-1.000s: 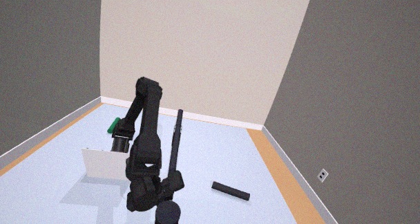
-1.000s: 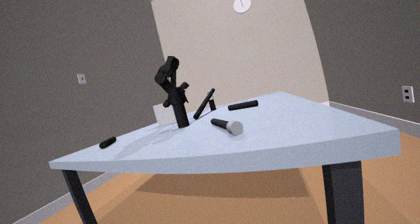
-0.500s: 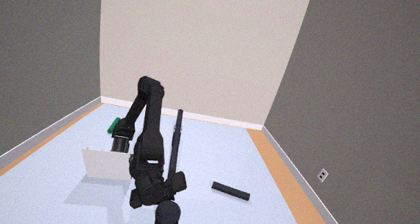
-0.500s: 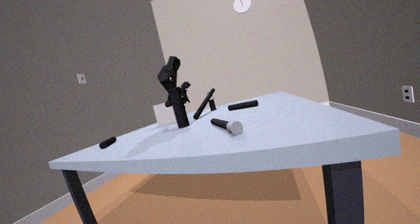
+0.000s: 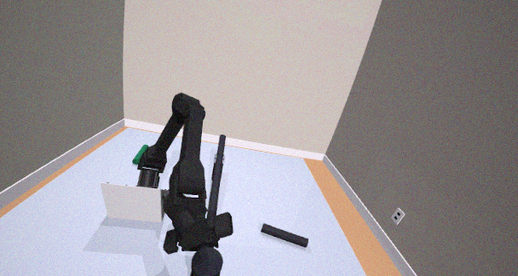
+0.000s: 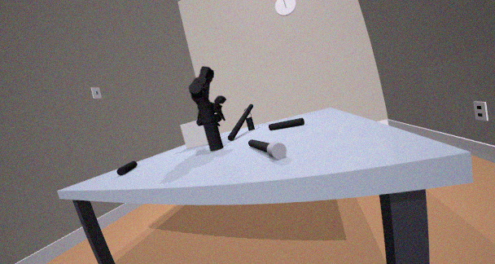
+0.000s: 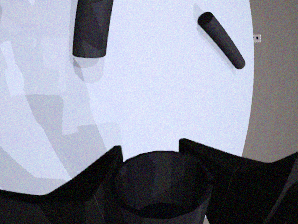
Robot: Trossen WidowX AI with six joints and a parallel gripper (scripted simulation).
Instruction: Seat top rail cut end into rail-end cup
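The big post (image 5: pixel 206 261) (image 6: pixel 214 140) (image 7: pixel 160 189) is a dark upright cylinder on the pale blue table (image 6: pixel 346 148). My gripper (image 5: pixel 198 236) (image 6: pixel 211 121) (image 7: pixel 150 148) is shut on the post's upper part, one finger on each side. I cannot make out the brace band or the rail-end cup against the dark post. The top rail (image 5: pixel 216 176) (image 6: pixel 241 121) is a long thin dark rod. It leans up away from the post through the loop cap (image 6: pixel 250 124). Its lower end lies near the post, behind my gripper, and I cannot tell where it sits.
A white panel (image 5: pixel 132 202) (image 6: pixel 191 134) stands beside the arm's base. A green cylinder (image 5: pixel 140 154) lies behind the base. Loose dark cylinders lie on the table: one (image 5: pixel 284 235) (image 6: pixel 286 124), a thick one with a light end (image 6: pixel 269 148), a small one (image 6: pixel 127 168) (image 7: pixel 222 39) near the edge.
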